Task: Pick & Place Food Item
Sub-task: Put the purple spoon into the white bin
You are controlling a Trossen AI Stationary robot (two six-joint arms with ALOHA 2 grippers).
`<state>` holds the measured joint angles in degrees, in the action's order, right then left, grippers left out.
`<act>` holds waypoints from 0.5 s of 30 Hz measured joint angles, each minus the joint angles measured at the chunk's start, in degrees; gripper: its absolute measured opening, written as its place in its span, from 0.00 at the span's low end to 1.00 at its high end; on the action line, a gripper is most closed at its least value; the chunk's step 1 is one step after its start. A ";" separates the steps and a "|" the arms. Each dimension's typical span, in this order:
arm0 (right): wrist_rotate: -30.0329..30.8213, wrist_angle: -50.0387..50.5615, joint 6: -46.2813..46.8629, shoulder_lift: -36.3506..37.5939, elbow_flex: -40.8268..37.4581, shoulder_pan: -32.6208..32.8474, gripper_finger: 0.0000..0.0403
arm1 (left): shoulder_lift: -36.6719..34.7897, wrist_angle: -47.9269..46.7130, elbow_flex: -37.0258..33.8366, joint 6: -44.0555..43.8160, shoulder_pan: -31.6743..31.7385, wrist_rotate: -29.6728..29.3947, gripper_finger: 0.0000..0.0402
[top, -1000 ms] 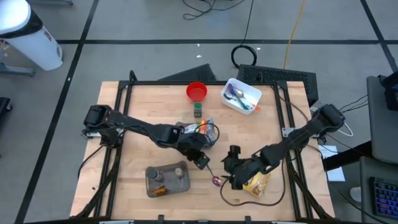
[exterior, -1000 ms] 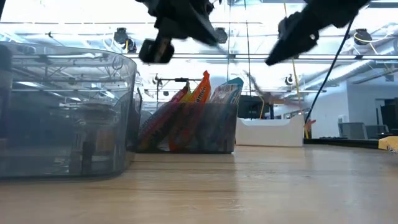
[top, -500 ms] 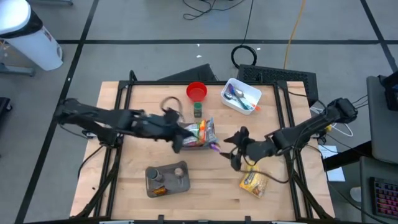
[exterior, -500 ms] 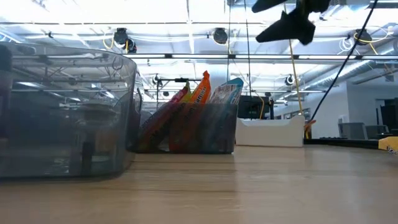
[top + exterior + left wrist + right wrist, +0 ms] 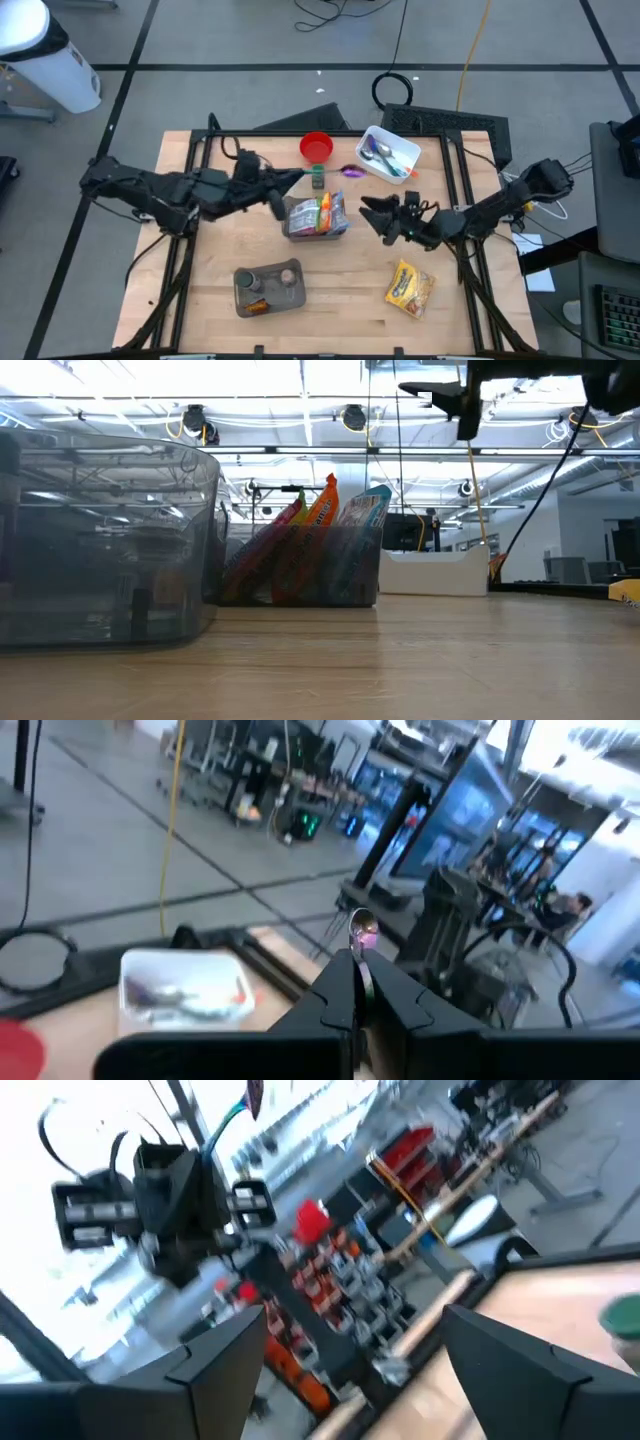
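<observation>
My left gripper (image 5: 298,178) is over the far middle of the table, shut on a spoon (image 5: 361,932) whose purple bowl (image 5: 350,170) hangs between the green can (image 5: 318,178) and the white utensil bin (image 5: 388,156). My right gripper (image 5: 372,214) stands open and empty, raised just right of the clear container of snack packets (image 5: 317,216). Its fingers (image 5: 215,1365) have nothing between them. A yellow snack bag (image 5: 410,287) lies flat on the table at the near right, with no gripper on it. My left gripper pinches the spoon's handle (image 5: 357,960) between its two shut fingers. The fingers point level toward the table's right and lie along the handle. The bowl (image 5: 362,927) sticks out past the fingertips, and the spoon is lifted clear of the table.
A red bowl (image 5: 316,147) stands at the far edge. A grey bin (image 5: 268,288) holding bottles sits at the near left, and in the low view its wall (image 5: 100,540) fills the left. Bare wood lies between the snack container and the yellow bag.
My left gripper has risen from the near middle and gone toward the far edge, tipping from pointing down to level and carrying the spoon along. My right gripper has drawn back from over the yellow bag, moved toward the far edge and tipped upward, staying open. The bag stays put.
</observation>
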<state>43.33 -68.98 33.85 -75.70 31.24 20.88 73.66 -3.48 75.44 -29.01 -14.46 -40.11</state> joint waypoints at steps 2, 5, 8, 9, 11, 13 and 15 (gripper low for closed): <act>0.07 -5.90 -0.78 -2.05 0.05 -1.01 0.73 | 1.80 4.46 0.00 1.84 0.90 0.00 0.02; 0.10 -16.76 -6.18 -4.65 0.07 -2.02 0.73 | 4.17 10.52 0.00 2.41 2.09 -0.05 0.02; -0.10 -20.47 -8.77 -5.99 0.58 -3.40 0.73 | 6.73 17.50 0.00 3.98 3.14 0.03 0.02; -0.48 -19.61 -8.08 -5.93 0.80 -3.98 0.73 | 7.61 19.68 0.00 4.59 3.43 0.02 0.02; -3.44 -20.64 -7.48 -6.28 2.05 -5.34 0.73 | 9.40 23.76 0.00 5.36 4.04 1.02 0.02; -7.73 -20.78 -8.49 -6.80 4.05 -6.52 0.73 | 10.68 25.22 0.00 5.09 4.83 2.88 0.02; -9.82 -20.58 -10.18 -6.84 5.45 -7.03 0.73 | 11.95 25.89 0.00 3.88 5.26 4.60 0.02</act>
<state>33.51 -89.56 23.67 -82.54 36.70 13.85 85.61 22.41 75.44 -25.13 -9.20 -35.52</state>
